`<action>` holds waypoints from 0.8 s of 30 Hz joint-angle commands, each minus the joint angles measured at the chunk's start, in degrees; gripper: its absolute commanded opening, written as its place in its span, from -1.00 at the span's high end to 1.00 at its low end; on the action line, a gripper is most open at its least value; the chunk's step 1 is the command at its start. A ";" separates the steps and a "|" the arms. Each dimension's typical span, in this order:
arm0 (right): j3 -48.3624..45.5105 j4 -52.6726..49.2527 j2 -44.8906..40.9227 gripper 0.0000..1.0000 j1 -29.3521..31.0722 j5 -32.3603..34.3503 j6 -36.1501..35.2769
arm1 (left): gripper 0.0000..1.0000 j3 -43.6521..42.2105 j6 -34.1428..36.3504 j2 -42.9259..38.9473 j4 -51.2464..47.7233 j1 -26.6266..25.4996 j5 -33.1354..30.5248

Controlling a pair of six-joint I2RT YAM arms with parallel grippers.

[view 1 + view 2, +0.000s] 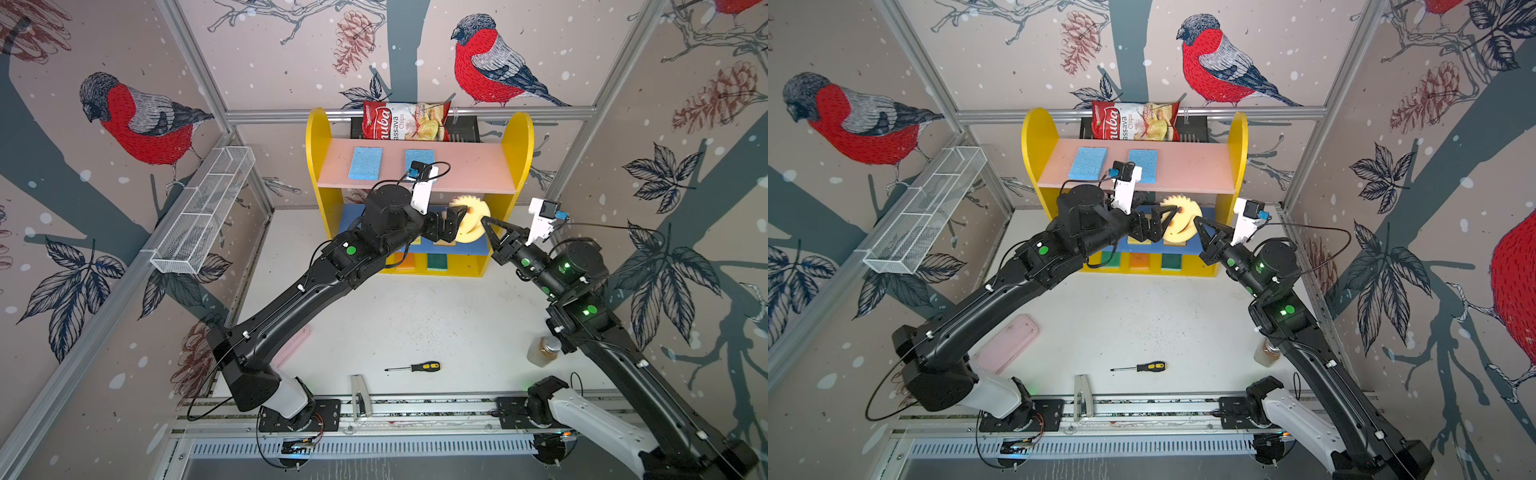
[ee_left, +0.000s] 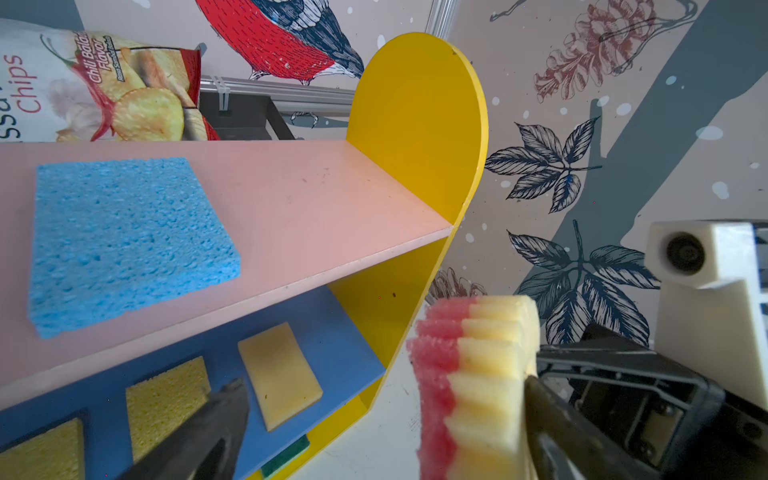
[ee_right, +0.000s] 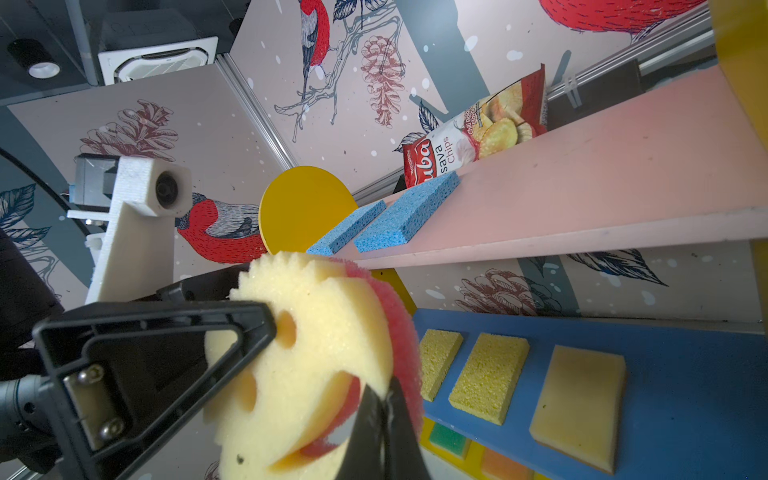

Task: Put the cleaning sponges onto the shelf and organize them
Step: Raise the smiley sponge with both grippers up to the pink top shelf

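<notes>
Top views: round smiley sponge [image 1: 471, 226] held on edge in the air in front of the shelf [image 1: 518, 141], resting on no board. Left gripper [image 1: 449, 223] spread wide on either side of it, right gripper [image 1: 487, 227] pressed together on its rim. Left wrist view: pink upper board [image 2: 332, 199] bare beside a blue sponge [image 2: 124, 241], three yellow sponges [image 2: 166, 399] on the blue middle board [image 2: 332, 324]. Right wrist view: right gripper [image 3: 384, 403] pinching the sponge's lower edge. Step, as judged: handover from left to right, apparently the last sponge. Next move calls for the left gripper to draw clear, then a carry to the bare pink stretch, where the sponge is laid flat.
</notes>
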 commanded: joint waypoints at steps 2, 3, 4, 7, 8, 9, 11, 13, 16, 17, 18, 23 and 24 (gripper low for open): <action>0.14 2.97 -0.20 1.00 -0.35 0.92 0.50 | -0.96 -3.51 0.39 -3.67 4.39 0.02 -3.86; 0.10 2.98 -0.22 1.00 -0.45 0.94 0.51 | -0.96 -4.65 0.46 -4.55 5.64 0.00 -4.34; 0.10 2.96 -0.20 1.00 -0.55 1.03 0.48 | -0.96 -5.84 0.49 -5.60 6.93 0.01 -4.90; 0.00 3.08 -0.12 1.00 -0.79 1.12 0.63 | -0.96 -9.06 0.83 -8.55 10.12 0.01 -6.73; -0.02 3.05 -0.03 1.00 -0.85 1.19 0.65 | -0.96 -10.12 0.95 -9.57 10.83 -0.01 -7.58; -0.03 3.08 0.05 1.00 -0.94 1.27 0.68 | -0.96 -10.93 1.13 -10.41 11.58 0.00 -8.21; -0.01 2.95 0.15 1.00 -1.13 1.25 0.82 | -0.96 -12.76 1.48 -12.20 12.70 0.00 -9.52; 0.05 3.07 0.35 1.00 -1.34 1.31 1.01 | -0.96 -14.37 1.89 -13.69 13.48 0.00 -10.68; 0.23 3.08 0.72 1.00 -1.42 1.29 1.24 | -0.96 -16.37 2.28 -15.56 14.05 0.00 -12.02; 0.32 3.16 0.93 1.00 -1.38 1.30 1.42 | -0.96 -17.01 2.30 -16.07 14.06 0.04 -12.44; 0.32 3.14 1.09 1.00 -1.45 1.27 1.49 | -0.96 -17.57 2.32 -16.54 14.01 0.00 -12.85; 0.58 3.16 1.81 1.00 -1.53 1.21 2.14 | -0.96 -20.28 2.50 -18.29 13.02 0.08 -15.23; 0.67 3.15 1.89 1.00 -1.54 1.36 2.17 | -0.96 -20.80 2.41 -18.53 12.81 0.08 -15.68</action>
